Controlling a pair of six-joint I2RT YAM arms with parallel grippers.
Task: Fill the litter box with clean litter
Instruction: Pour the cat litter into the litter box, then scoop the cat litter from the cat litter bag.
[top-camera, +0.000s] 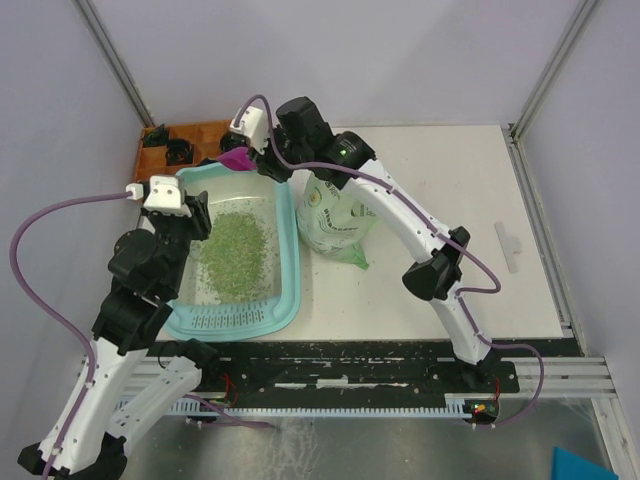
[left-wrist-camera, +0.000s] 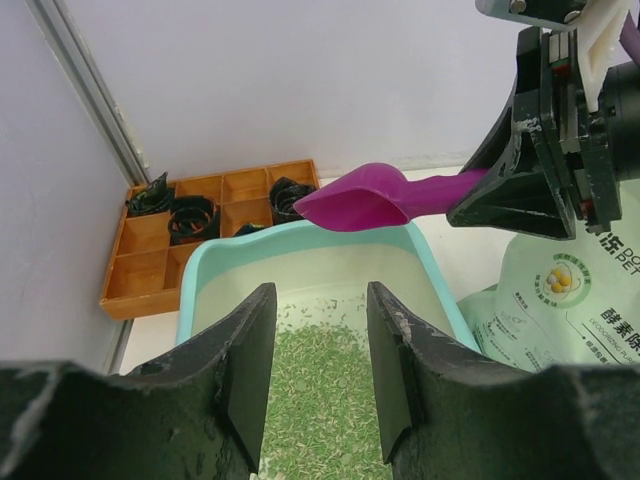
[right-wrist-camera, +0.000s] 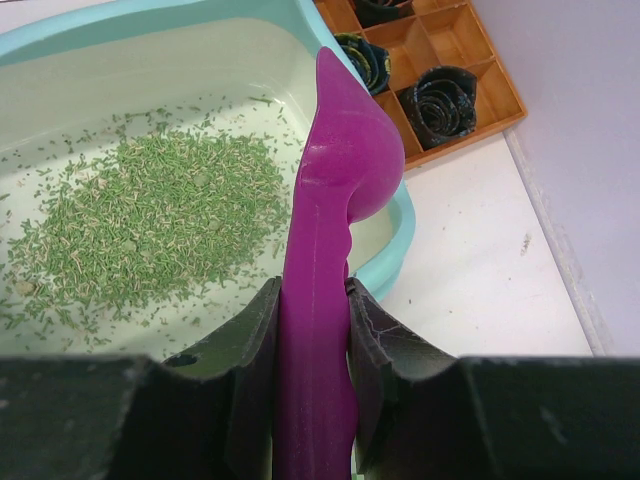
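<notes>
My right tool (right-wrist-camera: 312, 310) is clamped on the handle of the magenta scoop (right-wrist-camera: 340, 170). The scoop's bowl hangs over the far corner rim of the litter box (top-camera: 290, 262), upper left in the overhead view. It is already tipped on its side and empty, so it has no granules to drop onto the desk (top-camera: 450, 200) or into the orange tray (left-wrist-camera: 150, 265) just beyond. The clean litter (top-camera: 232, 255) lies in a thin patch mid-box. My left tool (left-wrist-camera: 320, 340) hovers half open above it, holding nothing, and could block a pour. The bag (top-camera: 335, 222) stands just beside the box under my right arm, so a careless swing might topple it.
</notes>
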